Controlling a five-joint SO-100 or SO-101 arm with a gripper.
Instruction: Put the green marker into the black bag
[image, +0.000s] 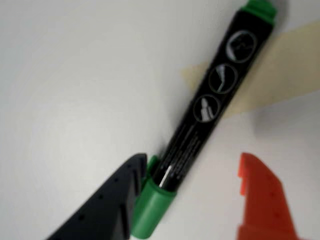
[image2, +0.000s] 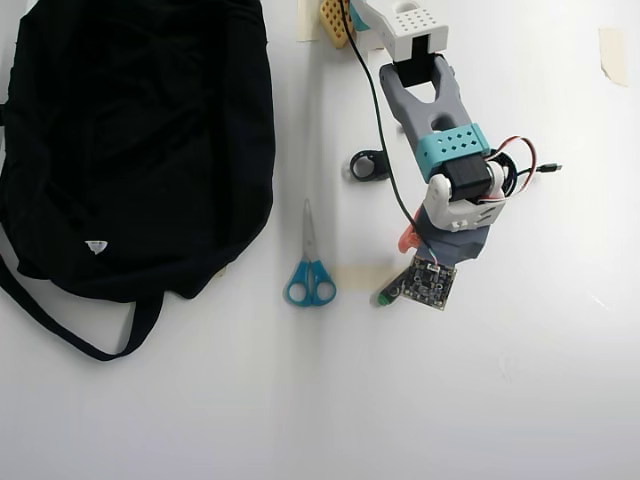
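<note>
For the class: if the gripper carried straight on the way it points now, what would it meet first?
Probably the green marker: it lies between the open fingers of the gripper, the dark finger beside its cap. Depth is unclear.

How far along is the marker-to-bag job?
Done: the pincer has reached the green marker, which lies on the table. In hand: the grasp. The wrist view shows it open, black finger near the cap end, orange finger clear on the other side. Left: close, lift, carry across the blue scissors to the black bag.
</note>
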